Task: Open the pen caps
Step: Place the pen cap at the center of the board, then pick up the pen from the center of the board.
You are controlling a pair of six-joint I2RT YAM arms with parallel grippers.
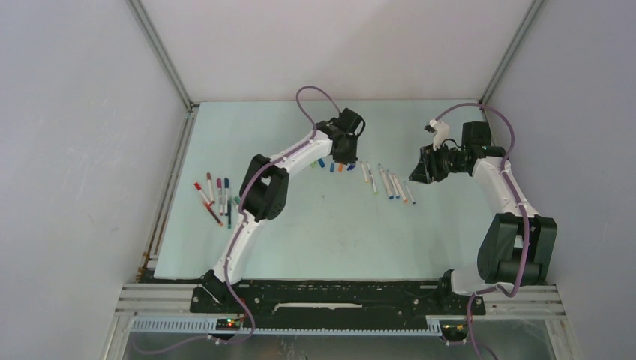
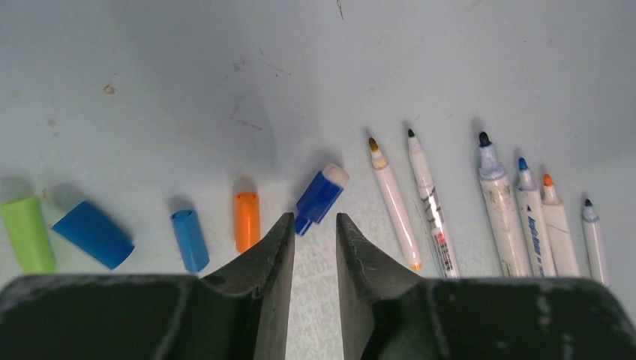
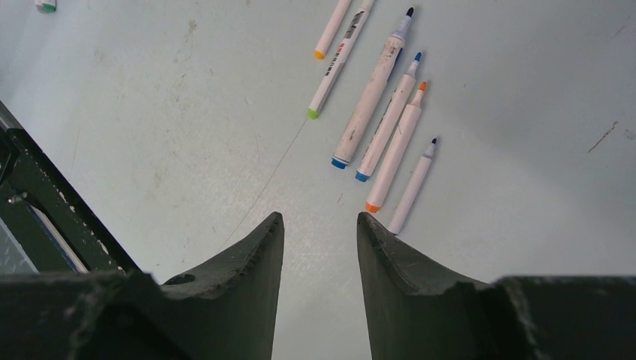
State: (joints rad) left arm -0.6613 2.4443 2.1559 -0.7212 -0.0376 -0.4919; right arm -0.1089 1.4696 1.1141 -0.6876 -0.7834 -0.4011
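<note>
Pen caps point(image 2: 247, 222): loose, lying flat on the table point(image 1: 300, 232). They sit in a short row past its middle, toward the far edge, none of them on a pen.

Nearest, by the left edge: left pens point(image 1: 214, 196), a bunch with coloured ends, side by side. Too small to tell whether they are capped.

Further in, right of centre: bare pens point(image 2: 495, 210), six white barrels lying close together, tips uncovered.

Right gripper point(image 3: 320, 217): above the table just right of the bare pens. Jaws parted, nothing between them, bare surface below.

Cap row, left to right in the left wrist view:
- green cap point(image 2: 26, 232)
- big blue cap point(image 2: 94, 234), tilted
- small blue cap point(image 2: 189, 240)
- orange cap point(image 2: 247, 222)
- navy cap point(image 2: 321, 197), white at one end, lying slantwise beside the bare pens

Left gripper point(image 2: 315, 219): over the right end of the row. Jaws a little apart and released, gripping nothing. The navy cap lies just ahead of the gap, its lower end close to the left fingertip. Contact cannot be told.
</note>
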